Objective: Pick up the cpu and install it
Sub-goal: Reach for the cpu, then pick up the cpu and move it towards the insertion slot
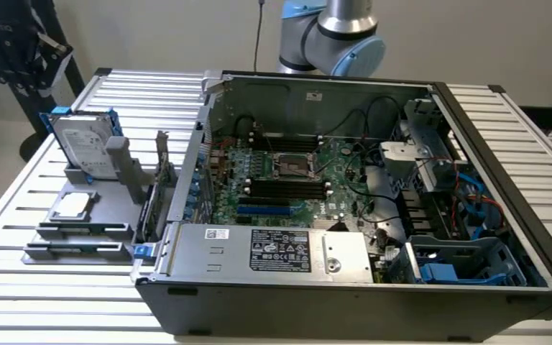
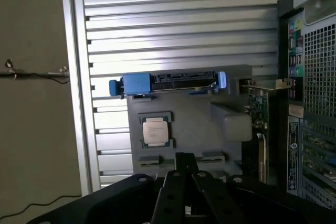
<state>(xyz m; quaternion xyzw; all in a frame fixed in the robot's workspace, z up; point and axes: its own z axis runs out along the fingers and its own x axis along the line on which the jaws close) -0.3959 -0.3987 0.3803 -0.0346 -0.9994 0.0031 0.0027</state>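
**The cpu (image 1: 72, 205) in its tray, claw (image 2: 184, 160) closed and empty**

I saw the slatted surface (image 1: 8, 215) carrying the open computer case (image 1: 353, 313). Just beside the case, on the exterior view's left, sat a grey tray (image 1: 111, 215) with a hard drive (image 1: 83, 147) standing upright in a blue bracket. The cpu lay flat in the tray's square recess. My claw was closed on nothing, away from the cpu.

Small square cpu (image 1: 72, 205) (image 2: 156, 130), silver-grey metal top, lying flat in its grey tray seat, untouched
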